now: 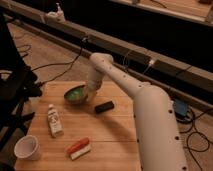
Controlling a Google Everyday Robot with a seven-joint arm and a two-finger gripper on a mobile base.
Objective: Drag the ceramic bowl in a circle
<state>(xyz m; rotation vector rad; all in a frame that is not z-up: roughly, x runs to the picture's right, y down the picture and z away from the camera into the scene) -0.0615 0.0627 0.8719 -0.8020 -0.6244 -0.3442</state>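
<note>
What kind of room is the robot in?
Probably a lab or workshop. Cables trail over the bare floor, and a small wooden table holds test things like a cup. The claw is at the green bowl.

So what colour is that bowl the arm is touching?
Green, in the camera view: the bowl, with the gripper at its right rim.
</note>
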